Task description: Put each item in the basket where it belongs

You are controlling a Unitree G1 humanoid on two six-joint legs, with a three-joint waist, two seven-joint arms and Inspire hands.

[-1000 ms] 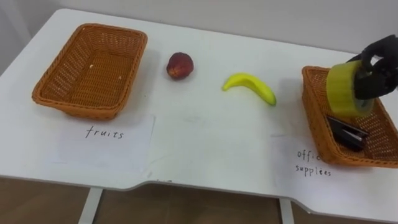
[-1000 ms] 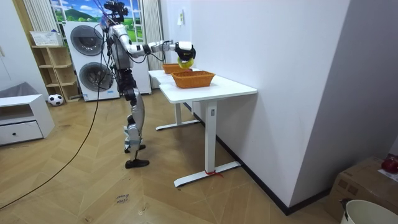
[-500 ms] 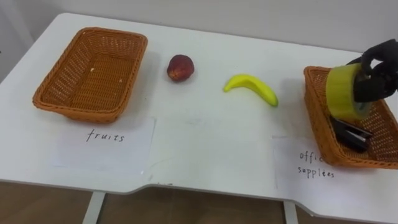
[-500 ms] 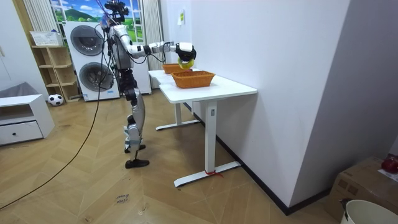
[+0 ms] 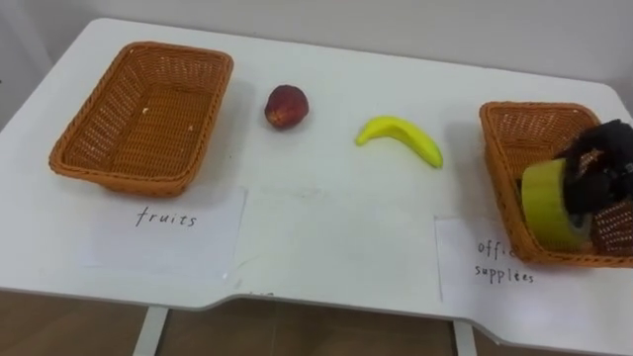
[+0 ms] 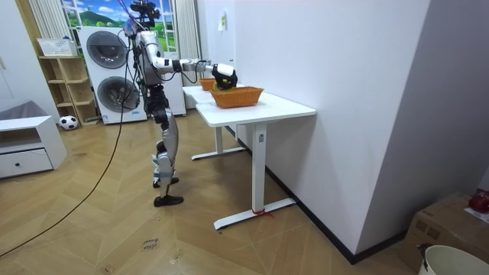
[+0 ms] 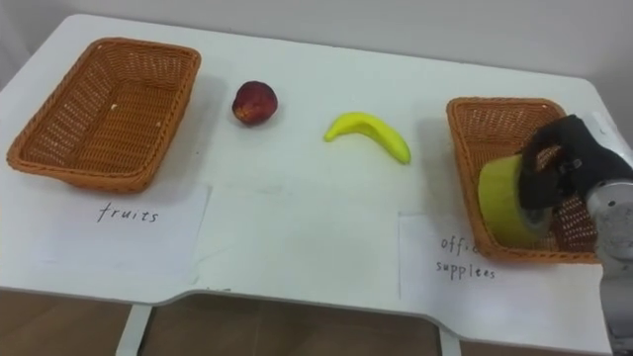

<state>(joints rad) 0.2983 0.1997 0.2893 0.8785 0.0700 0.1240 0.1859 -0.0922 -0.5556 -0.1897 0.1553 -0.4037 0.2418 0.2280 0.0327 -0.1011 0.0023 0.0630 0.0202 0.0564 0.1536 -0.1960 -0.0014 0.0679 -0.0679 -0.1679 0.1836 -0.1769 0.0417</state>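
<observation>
My right hand (image 5: 600, 170) (image 7: 562, 158) is shut on a yellow roll of tape (image 5: 546, 202) (image 7: 502, 199), held low inside the office-supplies basket (image 5: 512, 129) (image 7: 475, 117) at the table's right end. A red apple (image 5: 286, 105) (image 7: 254, 102) and a yellow banana (image 5: 401, 137) (image 7: 369, 133) lie on the white table between the two baskets. The fruits basket (image 5: 143, 109) (image 7: 104, 107) stands at the left with no fruit in it. In the room view my right hand (image 6: 222, 74) reaches over the near basket (image 6: 238, 96).
Paper labels lie in front of the baskets: "fruits" (image 5: 166, 216) on the left, "office supplies" (image 5: 495, 265) on the right. The table's front edge (image 5: 297, 295) runs close below them. I stand at the table's long side, with washing machines (image 6: 107, 72) behind me.
My right hand has lowered the yellow tape roll from above the right basket's rim down into that basket. The dark item seen on the basket floor is now hidden behind the roll.
</observation>
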